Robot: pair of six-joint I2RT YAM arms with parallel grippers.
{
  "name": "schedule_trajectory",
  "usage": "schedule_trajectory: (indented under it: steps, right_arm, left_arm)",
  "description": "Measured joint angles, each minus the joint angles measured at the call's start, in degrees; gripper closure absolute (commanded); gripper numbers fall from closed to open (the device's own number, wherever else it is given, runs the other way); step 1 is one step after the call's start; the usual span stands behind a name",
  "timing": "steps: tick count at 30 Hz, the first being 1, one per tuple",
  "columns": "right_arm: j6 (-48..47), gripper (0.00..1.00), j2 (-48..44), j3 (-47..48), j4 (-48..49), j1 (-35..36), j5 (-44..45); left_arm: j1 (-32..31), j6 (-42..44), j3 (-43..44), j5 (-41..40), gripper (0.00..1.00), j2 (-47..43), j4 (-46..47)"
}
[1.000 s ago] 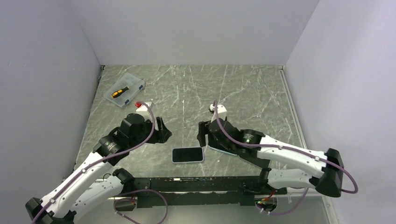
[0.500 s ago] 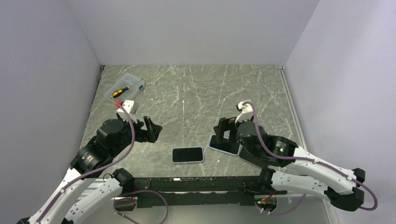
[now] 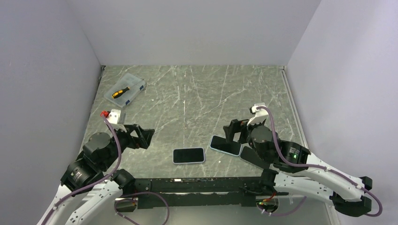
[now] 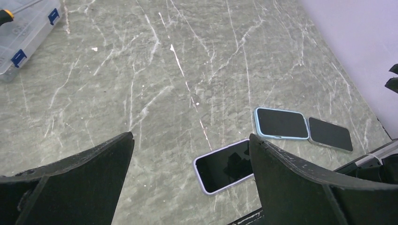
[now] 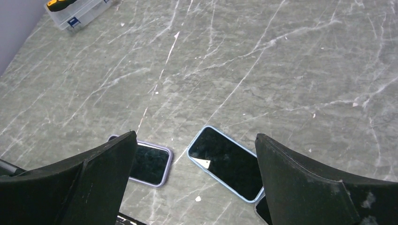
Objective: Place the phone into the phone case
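Now both arms have pulled back toward the lower corners, left gripper (image 3: 141, 135) and right gripper (image 3: 234, 130) spread wide, holding nothing. Bare black phone (image 4: 330, 134) lies flat beside the light-blue phone case (image 4: 281, 123), lower right of centre, so insertion looks undone, though the case may be filled; lavender-rimmed phone (image 3: 188, 155) lower centre. No readable writing anywhere.

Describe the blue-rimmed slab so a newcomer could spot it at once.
On the marble table, look near the front edge, right of centre. Of three dark flat slabs there, the blue-rimmed slab is the middle one; the lilac-rimmed slab lies to its left, the rimless black slab to its right.
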Motion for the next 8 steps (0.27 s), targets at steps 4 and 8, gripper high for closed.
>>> schedule_trajectory:
  steps: [4,8]
  right_arm:
    - [-0.1,0.00,-0.8,-0.8,-0.3,0.0,0.4]
    - [-0.1,0.00,-1.1,-1.4,-0.9,0.0,0.9]
  left_arm:
    - [0.0,0.1,-1.0,-0.7,0.01,-2.4,-0.9]
    - [0.0,0.7,-3.1,-0.4,0.01,-5.2,-0.9]
